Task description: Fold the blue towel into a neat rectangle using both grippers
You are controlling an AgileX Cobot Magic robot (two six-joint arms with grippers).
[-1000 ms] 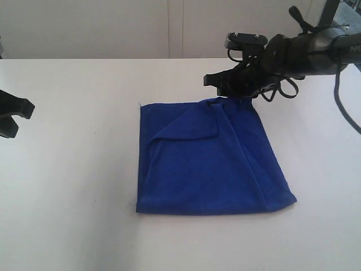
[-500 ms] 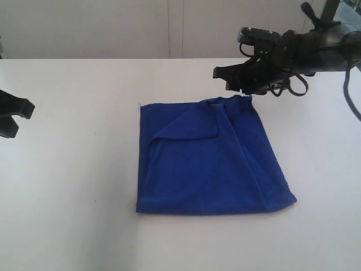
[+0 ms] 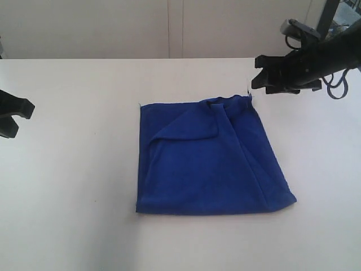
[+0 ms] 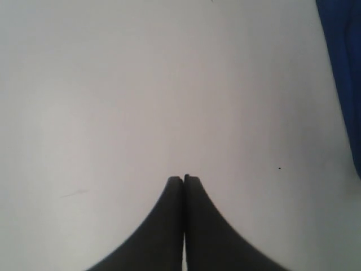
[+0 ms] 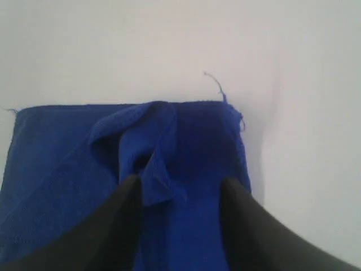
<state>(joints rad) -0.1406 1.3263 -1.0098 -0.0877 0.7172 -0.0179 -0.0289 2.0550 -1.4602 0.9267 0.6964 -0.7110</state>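
Two limp layers, apt to bunch. Pinch blue towel's (image 3: 208,164) hem nearest the surface's (image 3: 84,197) far edge with open right tool (image 5: 179,183); part closed left tool (image 4: 184,178).

Spread hand (image 5: 180,179) over rumpled blue towel (image 5: 62,152)

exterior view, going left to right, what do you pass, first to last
left end effector, at the left edge → blue towel, flat on the white table → right end effector, above the towel's far right corner
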